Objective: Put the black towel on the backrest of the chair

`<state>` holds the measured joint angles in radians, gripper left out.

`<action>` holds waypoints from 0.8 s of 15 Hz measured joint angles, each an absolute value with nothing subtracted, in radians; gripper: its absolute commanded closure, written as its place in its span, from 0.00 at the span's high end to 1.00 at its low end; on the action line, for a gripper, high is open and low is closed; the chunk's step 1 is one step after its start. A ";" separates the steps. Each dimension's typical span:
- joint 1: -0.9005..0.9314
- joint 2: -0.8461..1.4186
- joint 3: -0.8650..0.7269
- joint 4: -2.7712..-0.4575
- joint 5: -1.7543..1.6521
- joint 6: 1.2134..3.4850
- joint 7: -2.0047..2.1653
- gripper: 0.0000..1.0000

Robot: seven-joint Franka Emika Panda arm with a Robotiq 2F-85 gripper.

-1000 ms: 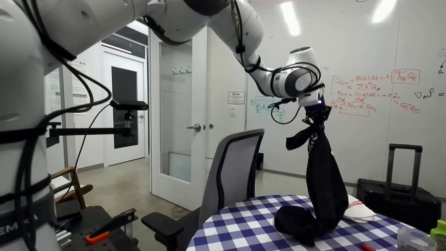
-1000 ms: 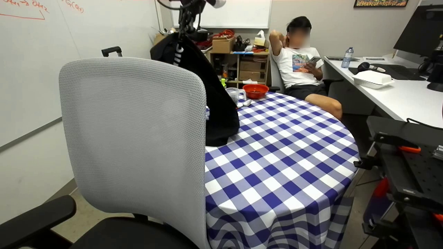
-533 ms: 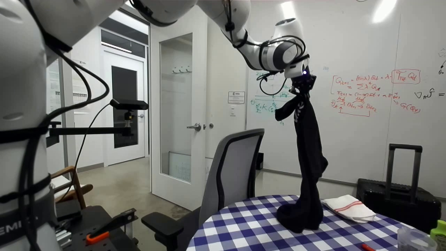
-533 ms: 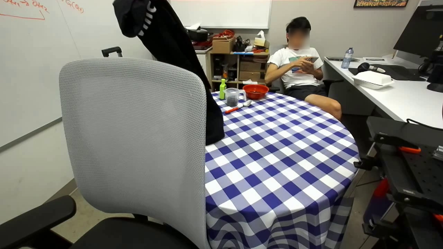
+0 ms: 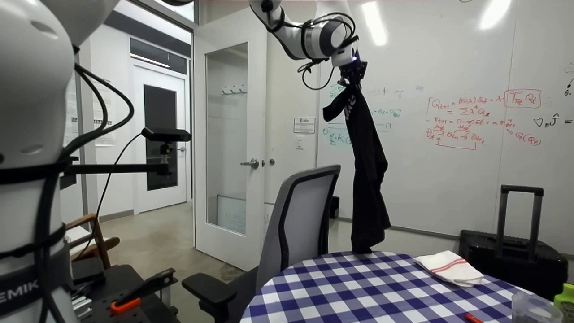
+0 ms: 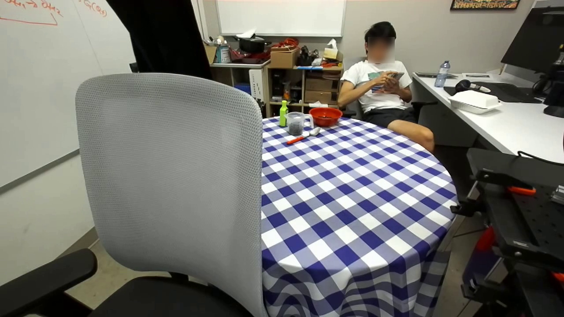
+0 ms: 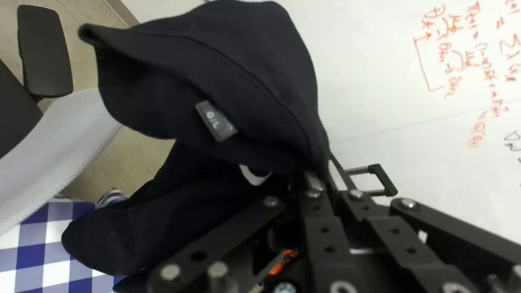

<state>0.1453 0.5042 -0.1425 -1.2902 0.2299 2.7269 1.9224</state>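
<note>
The black towel (image 5: 368,175) hangs long and narrow from my gripper (image 5: 353,84) in an exterior view, with a short folded end to one side. Its bottom hangs by the table's far edge; I cannot tell if it touches. In an exterior view the towel (image 6: 169,37) shows above and behind the backrest, its lower part hidden. In the wrist view my gripper (image 7: 333,177) is shut on the towel (image 7: 260,81), which covers the fingertips. The grey mesh backrest (image 5: 309,217) is lower than the gripper and beside the towel; it also shows in an exterior view (image 6: 172,176).
The round table with a checkered cloth (image 6: 352,211) stands against the chair. It bears a white cloth (image 5: 450,268), a measuring cup (image 6: 295,124), a green bottle (image 6: 283,113), a spoon (image 6: 304,136) and a red bowl (image 6: 325,116). A person (image 6: 379,83) sits beyond the table.
My gripper has risen and moved toward the chair, with the towel held. The towel has lifted from its heap on the table and now hangs nearly straight.
</note>
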 measured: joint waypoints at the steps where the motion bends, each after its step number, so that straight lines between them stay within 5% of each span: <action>1: 0.166 0.489 -0.136 -1.301 0.211 2.727 1.926 0.04; 12: 0.378 0.416 -0.088 -1.555 -0.066 2.703 1.950 0.09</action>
<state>0.3782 0.4155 -0.0880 -1.5550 -0.0662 2.7028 1.9502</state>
